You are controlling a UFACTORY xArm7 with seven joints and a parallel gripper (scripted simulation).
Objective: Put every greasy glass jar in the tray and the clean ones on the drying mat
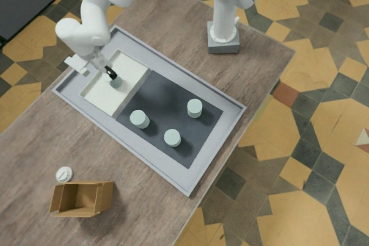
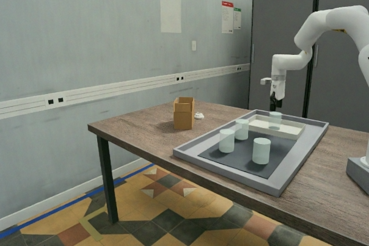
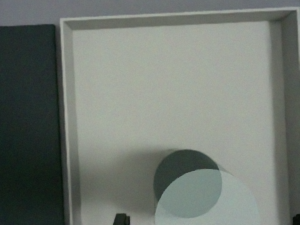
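One jar in the tray, three jars on the mat

The gripper (image 1: 112,74) (image 2: 275,102) is above the white tray (image 1: 84,94) (image 2: 300,137) (image 3: 67,124), with its fingers spread wide, and it holds nothing. Under it, one pale green glass jar (image 1: 116,82) (image 2: 275,121) (image 3: 200,199) stands upright in the tray. In the exterior view the fingers seem to be higher than the jar's top, but they are small there, so I say this with some care.

Three other jars stand upright on the dark drying mat (image 1: 165,100) (image 2: 244,165) (image 3: 27,124), apart from each other. The first jar (image 1: 139,119) (image 2: 241,129) is the nearest to the tray. The second jar (image 1: 172,138) (image 2: 226,140) and the third jar (image 1: 195,108) (image 2: 261,151) are farther from it. Grease cannot be told by looking at them.

The tray and the mat are side by side inside a large grey frame (image 1: 153,169) (image 2: 226,174). On the wooden table (image 1: 33,140) (image 2: 140,127), outside this frame, there is an open cardboard box (image 1: 104,199) (image 2: 183,119), and a small white round thing (image 1: 64,174) (image 2: 199,116) is near it.
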